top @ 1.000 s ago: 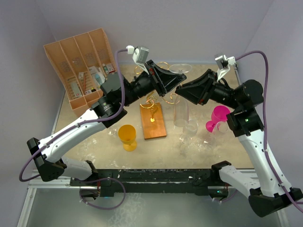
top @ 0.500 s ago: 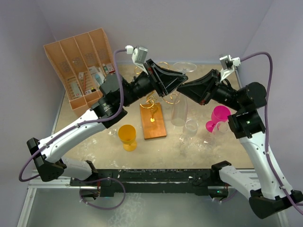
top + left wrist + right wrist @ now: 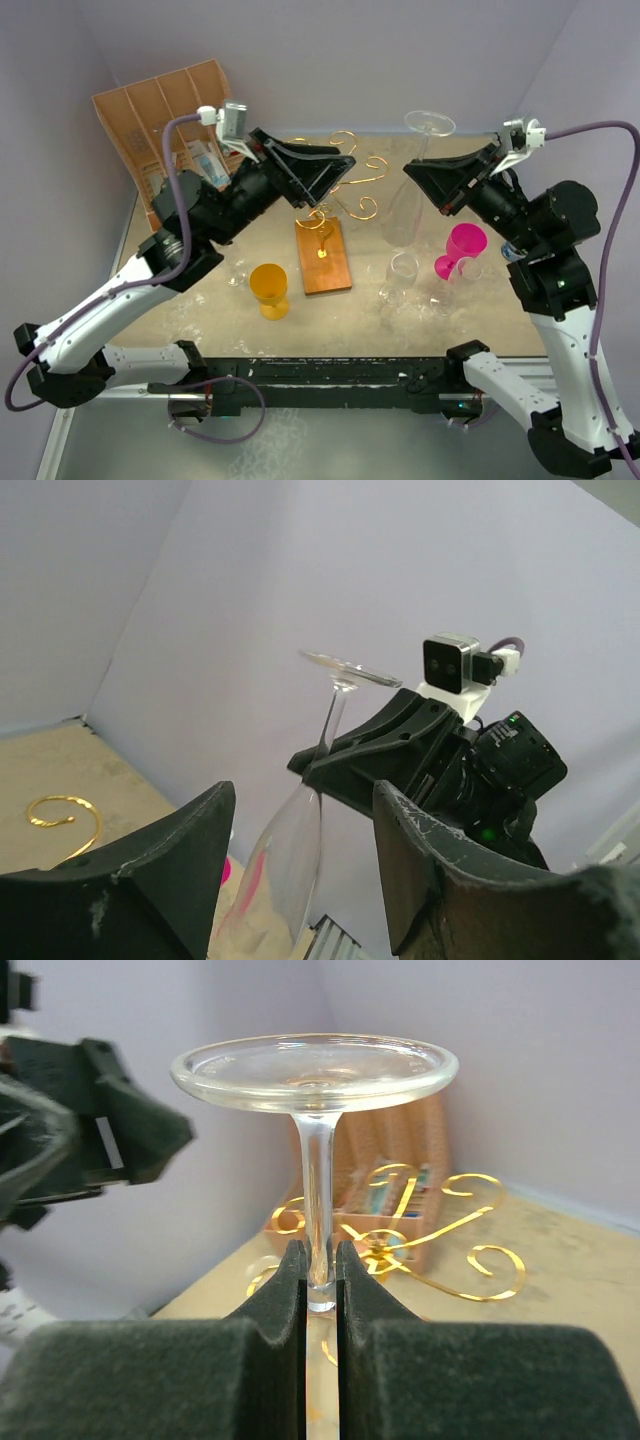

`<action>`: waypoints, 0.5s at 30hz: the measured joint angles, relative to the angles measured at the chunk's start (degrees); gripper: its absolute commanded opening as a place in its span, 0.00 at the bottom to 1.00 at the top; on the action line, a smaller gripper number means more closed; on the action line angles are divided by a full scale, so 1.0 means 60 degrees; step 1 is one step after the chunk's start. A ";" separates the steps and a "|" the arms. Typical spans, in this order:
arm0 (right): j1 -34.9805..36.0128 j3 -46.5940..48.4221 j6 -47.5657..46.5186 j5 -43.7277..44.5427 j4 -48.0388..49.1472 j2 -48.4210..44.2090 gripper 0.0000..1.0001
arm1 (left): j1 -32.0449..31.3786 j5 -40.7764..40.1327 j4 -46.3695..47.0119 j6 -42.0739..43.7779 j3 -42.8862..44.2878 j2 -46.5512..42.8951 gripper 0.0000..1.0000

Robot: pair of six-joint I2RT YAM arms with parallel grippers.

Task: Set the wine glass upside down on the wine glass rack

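**Wine glass, inverted, held right of the rack, not yet hung**

The wine glass (image 3: 405, 205) hangs foot up and bowl down, its stem pinched between the pressed-together pads of the right gripper (image 3: 320, 1265). It is above the table, just right of the wine glass rack (image 3: 352, 186) and not touching its gold scrolls. The left gripper (image 3: 300, 810) is spread and empty, close to the scrolls on their left side. A pink goblet (image 3: 462, 250) and clear glasses (image 3: 402, 275) stand near, below the bowl.

Handling, as judged: carry the glass left with the foot level and line the stem up with a scroll's open mouth. Slide it in until the wire bears the foot, then release. Mind the bowl's swing over the standing glasses, and the nearby left fingers.
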 measured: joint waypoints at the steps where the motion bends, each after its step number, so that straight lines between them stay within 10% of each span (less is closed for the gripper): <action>1: 0.0000 0.0098 -0.0255 0.0331 -0.0270 -0.0018 0.00 | 0.0000 -0.0164 -0.0182 0.0000 -0.0044 -0.0178 0.55; 15: -0.0004 -0.0433 -0.2656 0.3566 -0.1075 0.0918 0.00 | 0.0000 -0.2091 -0.2714 -0.0342 -0.0404 -0.1650 0.55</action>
